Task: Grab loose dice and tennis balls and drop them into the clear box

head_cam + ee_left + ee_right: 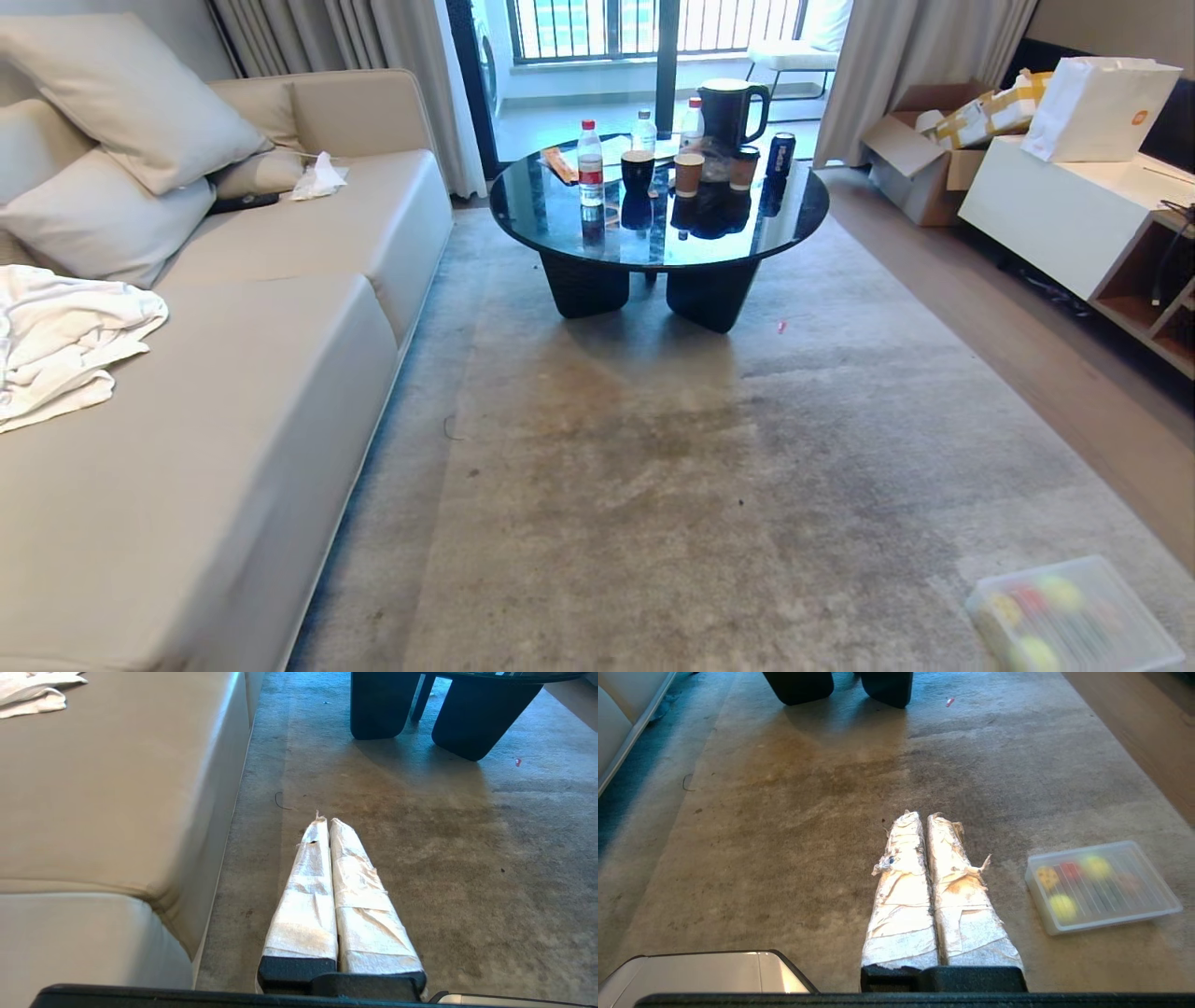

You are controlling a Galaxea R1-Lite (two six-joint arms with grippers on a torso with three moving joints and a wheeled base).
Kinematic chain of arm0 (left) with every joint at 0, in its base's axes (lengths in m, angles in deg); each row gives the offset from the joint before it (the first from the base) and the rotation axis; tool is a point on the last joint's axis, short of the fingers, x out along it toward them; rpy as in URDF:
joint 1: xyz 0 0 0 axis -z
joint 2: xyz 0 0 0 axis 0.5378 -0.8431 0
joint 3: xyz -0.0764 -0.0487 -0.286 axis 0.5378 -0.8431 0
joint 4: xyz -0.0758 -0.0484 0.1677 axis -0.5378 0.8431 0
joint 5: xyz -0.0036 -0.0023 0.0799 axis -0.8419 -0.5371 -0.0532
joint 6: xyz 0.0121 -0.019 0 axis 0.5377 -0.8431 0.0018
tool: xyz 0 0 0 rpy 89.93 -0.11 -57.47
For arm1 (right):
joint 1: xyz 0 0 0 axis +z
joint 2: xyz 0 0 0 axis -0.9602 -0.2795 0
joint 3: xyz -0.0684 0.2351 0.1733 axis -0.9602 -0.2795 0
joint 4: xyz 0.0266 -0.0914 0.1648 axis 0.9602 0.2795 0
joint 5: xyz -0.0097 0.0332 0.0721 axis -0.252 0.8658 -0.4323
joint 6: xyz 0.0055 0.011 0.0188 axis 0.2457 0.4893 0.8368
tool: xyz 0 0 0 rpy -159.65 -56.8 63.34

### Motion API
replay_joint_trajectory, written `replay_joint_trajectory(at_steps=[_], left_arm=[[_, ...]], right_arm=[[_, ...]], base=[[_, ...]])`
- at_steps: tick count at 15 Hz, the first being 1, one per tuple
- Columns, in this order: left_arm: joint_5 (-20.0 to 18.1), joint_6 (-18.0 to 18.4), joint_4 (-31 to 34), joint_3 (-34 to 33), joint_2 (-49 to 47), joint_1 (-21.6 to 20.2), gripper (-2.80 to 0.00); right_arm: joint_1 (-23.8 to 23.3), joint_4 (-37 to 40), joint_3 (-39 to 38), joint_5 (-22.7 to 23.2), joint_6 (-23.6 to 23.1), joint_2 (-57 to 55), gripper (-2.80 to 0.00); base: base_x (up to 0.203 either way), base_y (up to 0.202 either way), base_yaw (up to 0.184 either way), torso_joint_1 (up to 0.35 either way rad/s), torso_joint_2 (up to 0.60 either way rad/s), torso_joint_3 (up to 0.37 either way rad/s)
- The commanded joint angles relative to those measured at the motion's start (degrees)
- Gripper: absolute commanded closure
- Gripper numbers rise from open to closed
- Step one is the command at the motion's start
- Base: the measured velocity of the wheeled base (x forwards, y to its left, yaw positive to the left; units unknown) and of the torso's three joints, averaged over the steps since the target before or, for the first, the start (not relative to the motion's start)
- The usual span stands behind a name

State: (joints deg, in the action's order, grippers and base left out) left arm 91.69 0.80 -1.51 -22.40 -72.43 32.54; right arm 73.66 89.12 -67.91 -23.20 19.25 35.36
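The clear box (1111, 921) stands on the carpet to my right, also low at the right edge of the head view (1027, 571). A ridged clear lid covers it. Through it I see a yellow die (1048, 877), a red die (1071, 870) and two tennis balls (1096, 865) (1062, 905); the same colours show blurred in the head view. My right gripper (923, 815) hangs shut and empty over bare carpet, left of the box. My left gripper (325, 821) is shut and empty beside the sofa. Neither arm appears in the head view.
A beige sofa (233, 392) with a white cloth (56, 336) runs along the left. A round black table (658, 215) carrying bottles, cups and a kettle stands ahead. A white cabinet (1055, 205) and a cardboard box (915, 159) are at the right. Grey carpet (672, 485) lies between.
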Motion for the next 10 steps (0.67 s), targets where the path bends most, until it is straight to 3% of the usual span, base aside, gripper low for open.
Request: replay_joint_trajectory(at_steps=[1, 8, 10], left_arm=[[0.1, -0.1, 0.0, 0.0, 0.0, 0.0, 0.00], [0.1, -0.3, 0.0, 0.0, 0.0, 0.0, 0.00], [0.1, -0.2, 0.0, 0.0, 0.0, 0.0, 0.00]], right_arm=[[0.0, 0.1, 0.0, 0.0, 0.0, -0.1, 0.00], [0.0, 0.1, 0.0, 0.0, 0.0, -0.1, 0.00], [0.0, 0.1, 0.0, 0.0, 0.0, -0.1, 0.00]], base=[[-0.185, 0.000, 0.000, 0.002, 0.00, -0.002], [-0.184, 0.000, 0.000, 0.003, 0.00, 0.004], [-0.096, 0.000, 0.002, 0.002, 0.01, -0.001]])
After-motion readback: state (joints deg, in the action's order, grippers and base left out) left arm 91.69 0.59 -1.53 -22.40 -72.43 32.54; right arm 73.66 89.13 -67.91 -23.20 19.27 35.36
